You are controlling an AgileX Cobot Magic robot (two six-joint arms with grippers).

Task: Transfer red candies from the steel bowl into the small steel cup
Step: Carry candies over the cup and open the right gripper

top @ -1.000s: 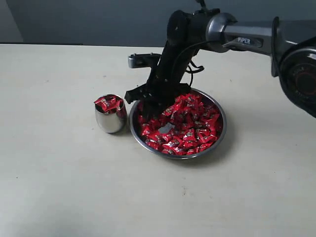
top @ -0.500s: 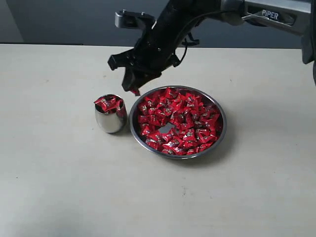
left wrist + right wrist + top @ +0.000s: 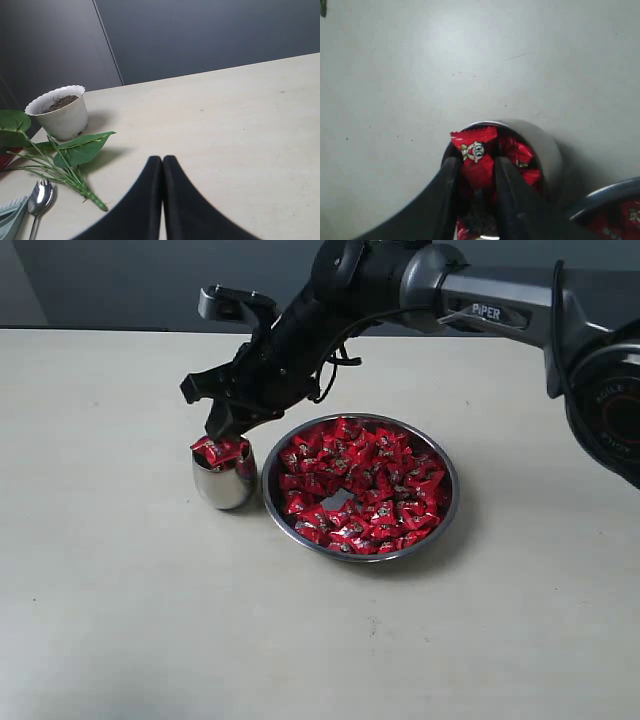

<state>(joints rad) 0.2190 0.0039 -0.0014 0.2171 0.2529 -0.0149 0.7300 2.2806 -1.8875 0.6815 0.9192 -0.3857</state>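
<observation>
The right gripper (image 3: 221, 432) reaches in from the upper right of the exterior view and hangs just above the small steel cup (image 3: 225, 486), which stands upright left of centre on the pale table (image 3: 120, 620). In the right wrist view its 2 dark fingers (image 3: 451, 172) are partly closed, pinching 1 red candy (image 3: 476, 152) between them directly over the mouth of the cup (image 3: 547, 147). The cup already holds several red wrappers heaped to its rim (image 3: 222, 451); whether the pinched candy touches that heap is hard to tell. The steel bowl (image 3: 451, 502) sits just to the cup's right, almost touching it, and is filled with red candies (image 3: 375, 480) apart from 1 small bare patch of steel near its middle. The left gripper (image 3: 162, 164) appears only in its own wrist view, jaws pressed together and holding nothing, above bare table near a white plant pot (image 3: 60, 114), a leafy green stem (image 3: 80, 148) and a spoon (image 3: 40, 193).
</observation>
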